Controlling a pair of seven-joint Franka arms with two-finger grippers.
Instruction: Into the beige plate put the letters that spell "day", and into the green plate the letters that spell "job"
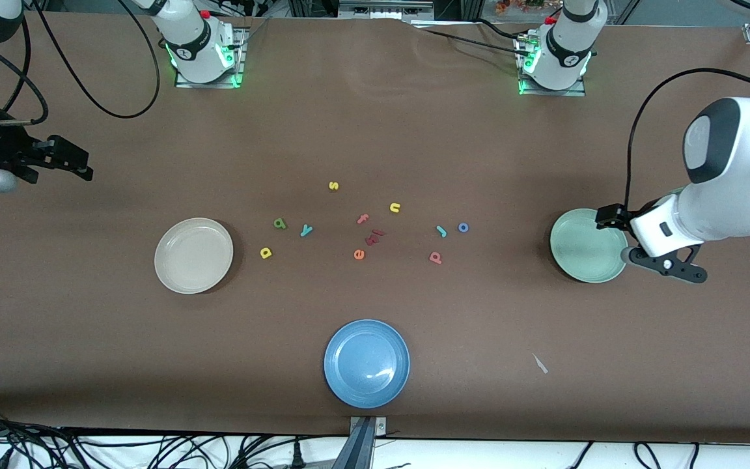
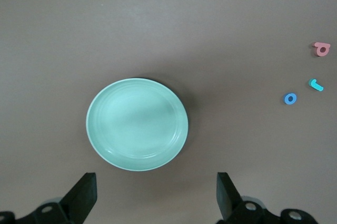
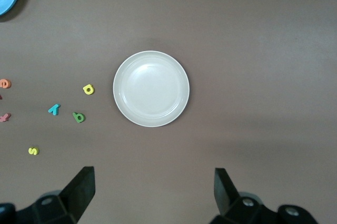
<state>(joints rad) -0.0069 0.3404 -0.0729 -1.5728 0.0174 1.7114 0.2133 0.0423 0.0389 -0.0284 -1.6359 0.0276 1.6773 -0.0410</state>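
Starting nearest the camera, we are eyeing the yellow d [image 1: 265, 253] and pinkish-red b [image 1: 435, 258], then the teal y [image 1: 306, 230], green a [image 1: 279, 223], teal j [image 1: 441, 230] and blue o [image 1: 463, 227].

All are lying flat on the table between the empty beige plate [image 1: 176, 277] and green plate [image 1: 580, 273].

We are holding the left gripper [image 2: 156, 195] over the green plate's edge and the right gripper [image 3: 152, 195] up at its own end, both spread wide and empty.

We are judging a straight descent best, with the fingers straddling each letter's narrow width. The j's long axis is running diagonally.
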